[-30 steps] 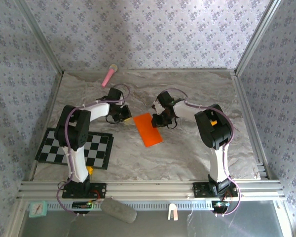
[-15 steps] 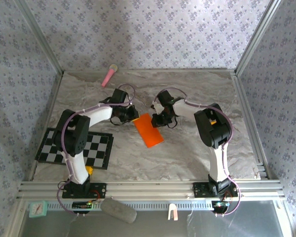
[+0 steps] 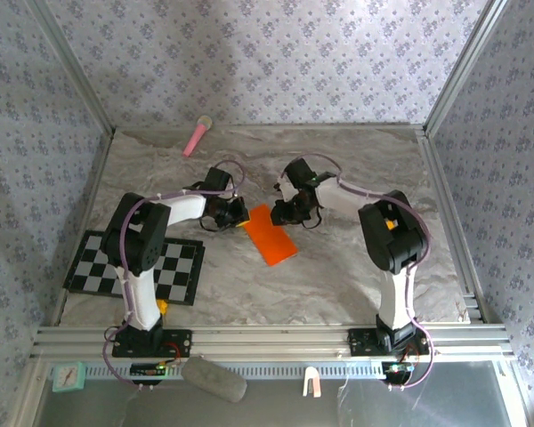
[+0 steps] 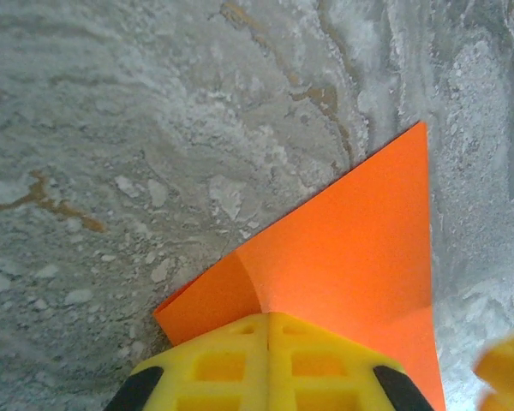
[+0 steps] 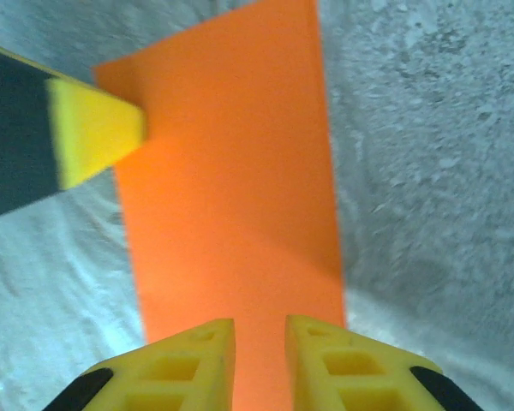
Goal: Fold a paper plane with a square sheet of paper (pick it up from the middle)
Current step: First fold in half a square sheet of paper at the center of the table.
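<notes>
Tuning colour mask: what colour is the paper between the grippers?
The paper is plain bright orange; shows best in the right wrist view.

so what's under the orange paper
The orange paper lies on the grey marbled table, which shows right beside its edges. The patch straight beneath the paper is covered, so whether anything else sits there cannot be seen.
</notes>
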{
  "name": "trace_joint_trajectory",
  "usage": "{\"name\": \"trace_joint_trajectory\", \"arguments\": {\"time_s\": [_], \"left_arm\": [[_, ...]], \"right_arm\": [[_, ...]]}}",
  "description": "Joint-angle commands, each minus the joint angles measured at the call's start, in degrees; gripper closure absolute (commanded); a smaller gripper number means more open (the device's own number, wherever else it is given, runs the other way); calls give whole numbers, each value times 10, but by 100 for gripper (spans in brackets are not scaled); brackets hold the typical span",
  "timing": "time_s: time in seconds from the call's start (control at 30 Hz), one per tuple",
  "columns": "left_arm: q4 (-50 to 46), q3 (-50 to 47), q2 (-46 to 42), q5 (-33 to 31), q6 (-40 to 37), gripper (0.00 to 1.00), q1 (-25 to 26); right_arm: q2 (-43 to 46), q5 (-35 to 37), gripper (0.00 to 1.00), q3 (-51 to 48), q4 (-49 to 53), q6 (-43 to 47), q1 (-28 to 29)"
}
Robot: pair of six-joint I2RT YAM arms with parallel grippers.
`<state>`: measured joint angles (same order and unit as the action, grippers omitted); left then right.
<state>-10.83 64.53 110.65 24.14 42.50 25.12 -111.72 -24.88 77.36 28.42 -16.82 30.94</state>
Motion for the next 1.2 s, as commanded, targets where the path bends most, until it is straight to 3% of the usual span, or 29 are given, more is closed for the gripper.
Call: {"name": "trace_joint_trajectory", "arguments": {"time_s": [0.0,0.2,0.3,0.77,1.17], "left_arm": [[-15,-13,15,-26,1,95,2],[-22,-11,15,-32,-3,96,2],[-25,-12,15,-35,-4,96,1],[-34,-11,24,-40,4,96,0],[-44,-12,29,-59,-3,97,-7]], "right_arm": [[43,9,81,-31,-29,-95,38],[40,9,94,-85,-118,-207,95],[28,14,98,-107,-139,-223,103],[-37,-15,99,-58,-143,-207,102],[4,-40,98,-140,-129,-197,109]]}}
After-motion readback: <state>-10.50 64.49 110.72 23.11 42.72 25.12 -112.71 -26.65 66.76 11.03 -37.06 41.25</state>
